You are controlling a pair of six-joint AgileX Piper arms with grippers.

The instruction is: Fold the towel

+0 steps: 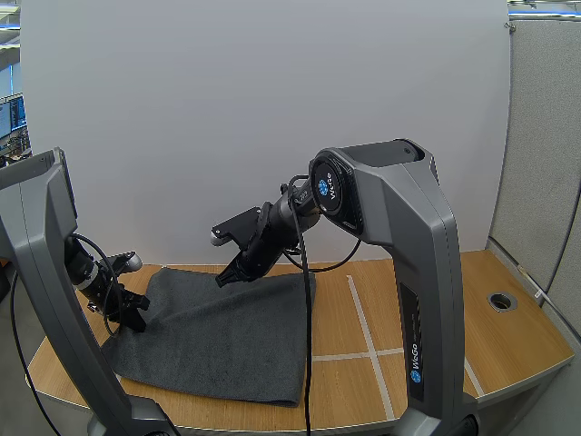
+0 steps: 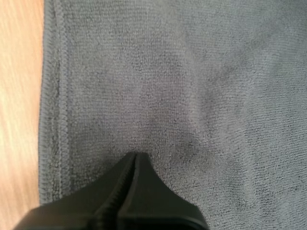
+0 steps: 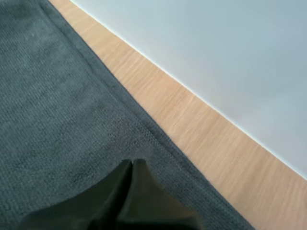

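The left gripper [image 2: 135, 154] is seen closest, its two black fingers pressed together into one dark wedge, with nothing caught between them. Just ahead of its tip, the grey towel [image 1: 227, 336] is spread flat on the wooden table [image 1: 508, 345], and a stitched hem is seen just beside the wedge. The right gripper [image 3: 132, 162] is likewise closed into a wedge and is held over the towel's far edge. Beyond its tip a strip of bare table is seen.
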